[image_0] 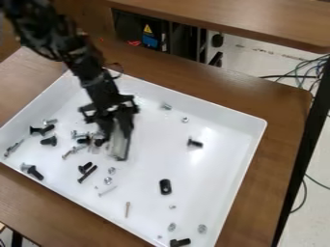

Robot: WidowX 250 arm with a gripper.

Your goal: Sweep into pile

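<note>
Over the left half of the white tray, which sits on the brown worktop, the pincer holds a pale flat block tilted slightly, low among the hardware. Screws and bolts gather just beside it; others lie scattered across the tray (a black oblong piece sits well apart).

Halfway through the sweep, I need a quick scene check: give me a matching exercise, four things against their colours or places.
1. Table
2. Tray
3. Black oval piece
4. Pale flat piece

A. Extending down from the tool
B. In the tray, picture-right of the tan screw
C. Brown, under the tray
D. White, raised rim

Pairs: 1-C, 2-D, 3-B, 4-A
</note>
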